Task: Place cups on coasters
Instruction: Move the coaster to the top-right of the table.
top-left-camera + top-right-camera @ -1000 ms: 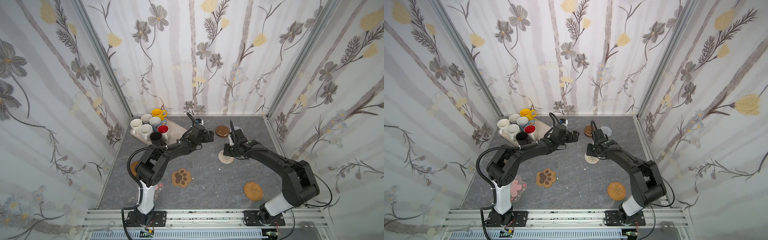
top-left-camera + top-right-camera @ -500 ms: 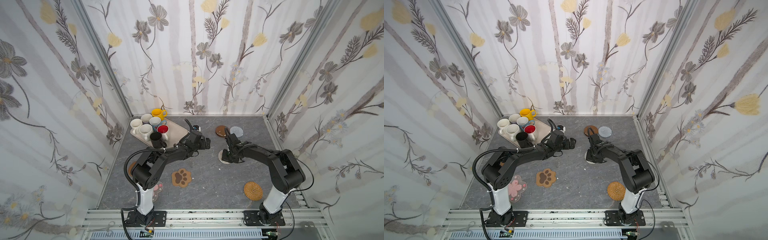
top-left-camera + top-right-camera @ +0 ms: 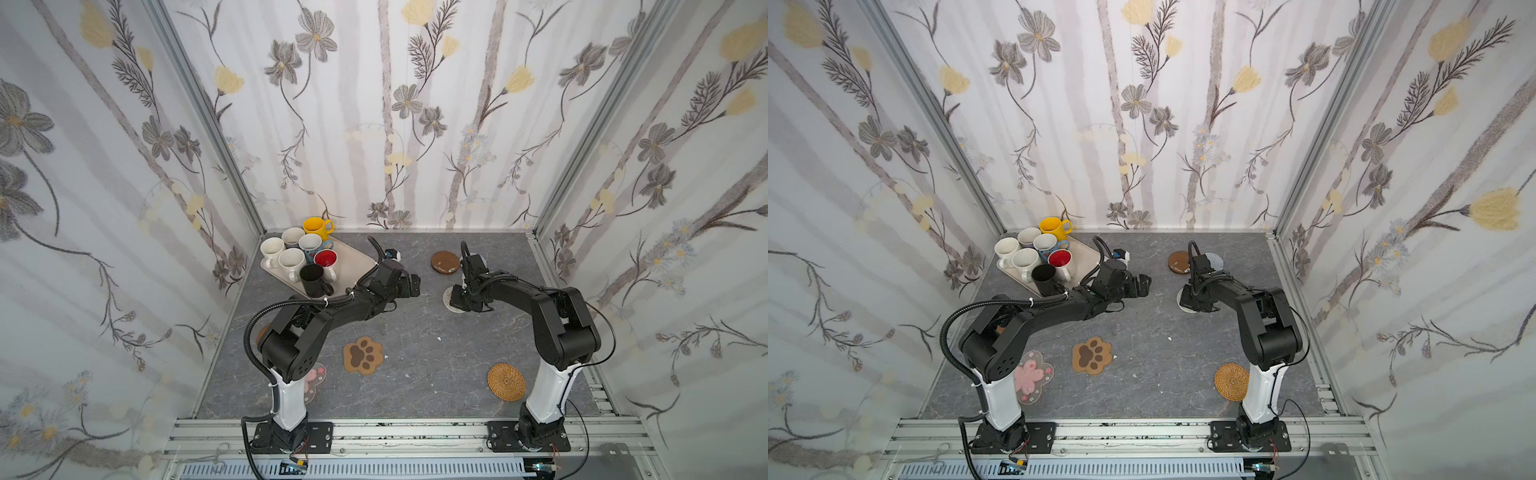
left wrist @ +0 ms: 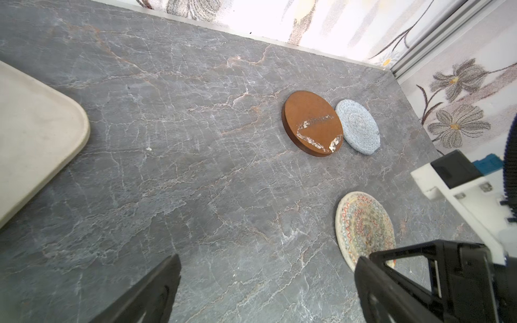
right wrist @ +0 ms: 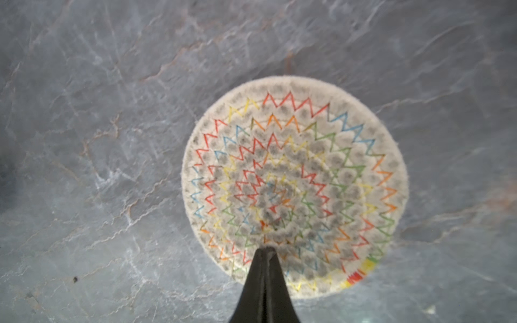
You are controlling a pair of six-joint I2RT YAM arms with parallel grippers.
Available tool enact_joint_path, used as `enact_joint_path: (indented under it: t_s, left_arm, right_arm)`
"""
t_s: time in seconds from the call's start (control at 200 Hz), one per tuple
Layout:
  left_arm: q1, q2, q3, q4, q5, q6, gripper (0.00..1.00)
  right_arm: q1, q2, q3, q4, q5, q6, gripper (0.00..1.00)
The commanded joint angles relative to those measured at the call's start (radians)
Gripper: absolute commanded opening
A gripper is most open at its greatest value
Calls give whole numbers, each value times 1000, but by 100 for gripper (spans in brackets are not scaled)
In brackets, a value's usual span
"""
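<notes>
A: Pose on the right?
B: Bent sharply at the elbow, forearm reaching in, with the right gripper (image 5: pixel 265 253) aimed straight down. Pressed together, nothing pinched.
A: Over what?
B: Directly above the beige woven coaster (image 5: pixel 296 167), near its rim. Cannot tell whether touching. Looks round and flat, pale, with zigzag stitching in red, green, blue and yellow.
A: And the left?
B: Stretched low and forward, with the left gripper (image 4: pixel 268 271) spread wide and empty over the bare grey table (image 4: pixel 195 181).
A: Around it?
B: Ahead of its fingers, a brown disc (image 4: pixel 310 120) with a scuffed patch, right against a grey woven round (image 4: pixel 358 127). Just off one finger, the same beige coaster. Off to the other side, a corner of the beige tray (image 4: pixel 33 125).
A: Cups?
B: Clustered upright at that tray, behind and beside the left gripper: yellow mug (image 3: pixel 316 226), black mug (image 3: pixel 312 279), red-lined white mug (image 3: pixel 325 259), blue-patterned mug (image 3: pixel 311 243), lavender mug (image 3: pixel 293 237), two plain white mugs (image 3: pixel 272 248).
A: In the way?
B: Between cups and beige coaster, the left gripper itself. Back toward the arm bases from both grippers: paw coaster (image 3: pixel 363 354), golden woven round (image 3: pixel 505 381), pink-flower mat (image 3: pixel 1030 376).
</notes>
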Motion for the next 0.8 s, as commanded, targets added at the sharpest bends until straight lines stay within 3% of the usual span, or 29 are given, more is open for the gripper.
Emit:
enact_joint_path:
  t_s: [0.0, 0.28, 0.47, 0.794]
  left_arm:
    - [0, -14, -2, 13, -3, 10, 100]
    - [-3, -16, 3, 16, 17, 13, 100]
    - [-3, -10, 6, 16, 19, 19, 100]
    - [-3, 10, 21, 15, 30, 27, 100]
  right_arm:
    - [-31, 22, 28, -48, -4, -44, 2]
    - [-81, 87, 139, -134, 14, -92, 1]
    - [-130, 136, 207, -154, -43, -109, 0]
    - [-190, 183, 278, -249, 7, -152, 0]
